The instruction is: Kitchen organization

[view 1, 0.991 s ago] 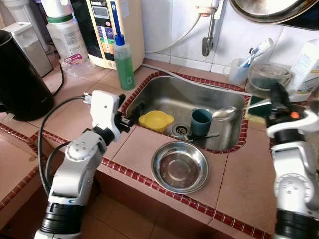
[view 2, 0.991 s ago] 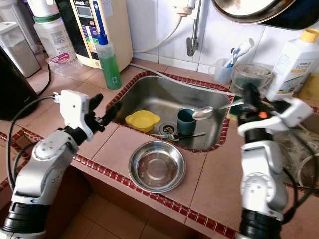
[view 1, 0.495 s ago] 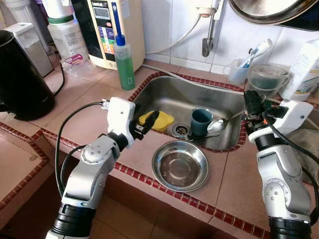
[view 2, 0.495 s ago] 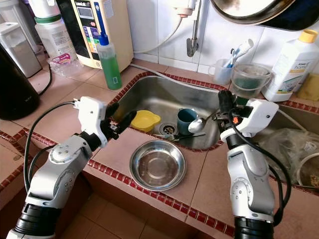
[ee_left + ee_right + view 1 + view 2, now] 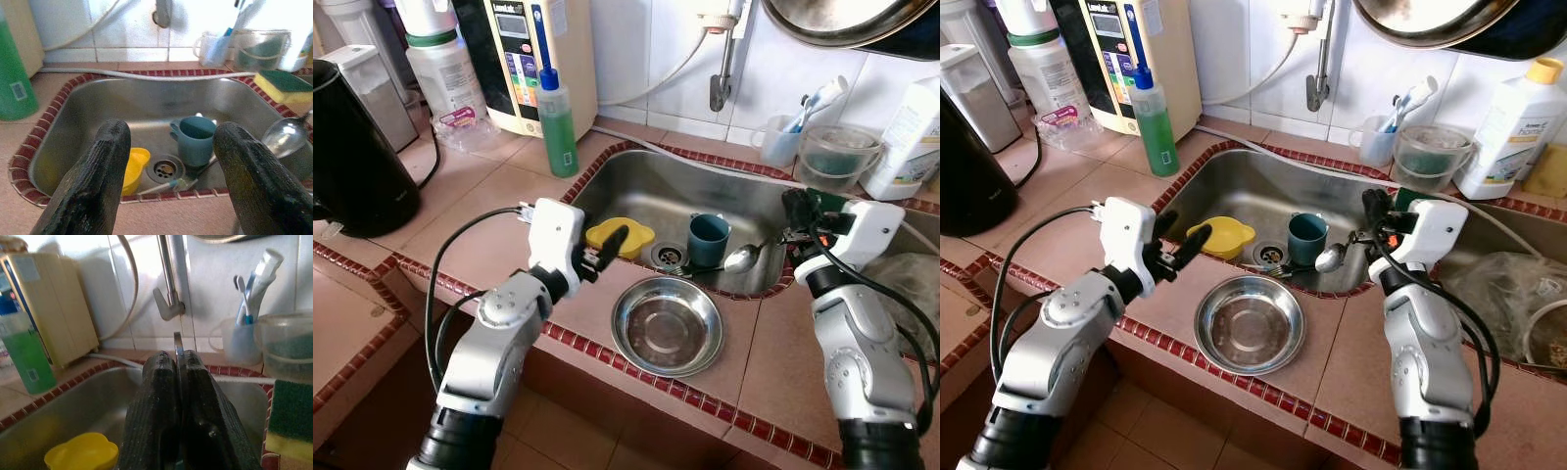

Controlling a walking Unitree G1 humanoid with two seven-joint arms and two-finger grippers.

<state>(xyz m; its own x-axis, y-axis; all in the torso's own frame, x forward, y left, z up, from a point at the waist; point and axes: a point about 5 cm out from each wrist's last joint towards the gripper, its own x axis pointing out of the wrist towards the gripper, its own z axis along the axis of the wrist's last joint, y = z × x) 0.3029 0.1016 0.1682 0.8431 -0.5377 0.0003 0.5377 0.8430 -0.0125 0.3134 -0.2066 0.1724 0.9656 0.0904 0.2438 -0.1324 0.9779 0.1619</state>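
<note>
— What changed?
— The right gripper (image 5: 1371, 223) has carried the shiny metal spoon (image 5: 1331, 258) lower, fingers clamped on its handle, bowl hanging inside the steel sink near its right-front corner.
— The left gripper (image 5: 1175, 240)?
— Fingers spread wide, now nearer the yellow plastic bowl (image 5: 1222, 236).

A green soap bottle (image 5: 557, 122) stands on the tiled counter (image 5: 480, 211) beside a beige water appliance (image 5: 530, 59). A black kettle (image 5: 352, 152) sits at the far left. Against the wall tiles, a cup of toothbrushes (image 5: 783, 137) stands beside a clear lidded container (image 5: 840, 157) and a white bottle (image 5: 1506, 113).
</note>
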